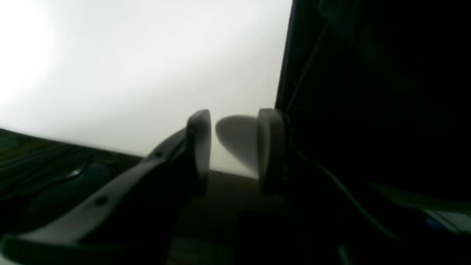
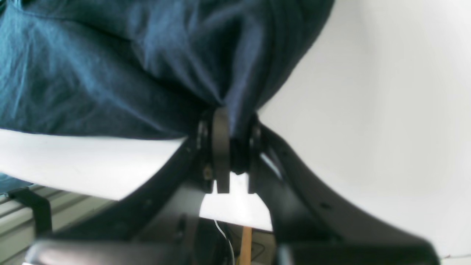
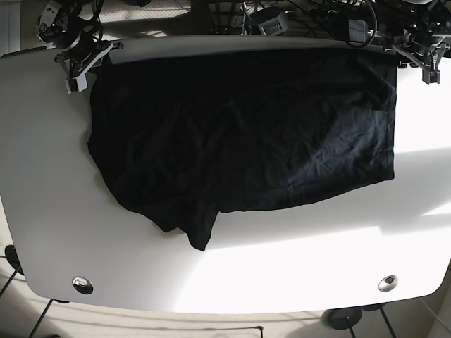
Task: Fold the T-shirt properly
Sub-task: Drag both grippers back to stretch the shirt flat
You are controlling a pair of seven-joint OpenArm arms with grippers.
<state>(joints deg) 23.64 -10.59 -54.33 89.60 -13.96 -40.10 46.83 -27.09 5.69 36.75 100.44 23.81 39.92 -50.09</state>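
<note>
T-shirt (image 3: 239, 134) is lying spread across far half of white table (image 3: 232, 267), dark fabric w/ wrinkles, one sleeve (image 3: 201, 229) poking out toward near edge. Right gripper (image 2: 233, 154) at far-left corner is pinching a bunched fold of the shirt, jaws clamped tight on cloth. Left gripper (image 1: 233, 147) at far-right corner is sitting w/ jaws parted, nothing between them, just bare table. Cables and clutter (image 3: 310, 17) are crowding behind far edge. Two metal grommets (image 3: 82, 284) near front corners.
</note>
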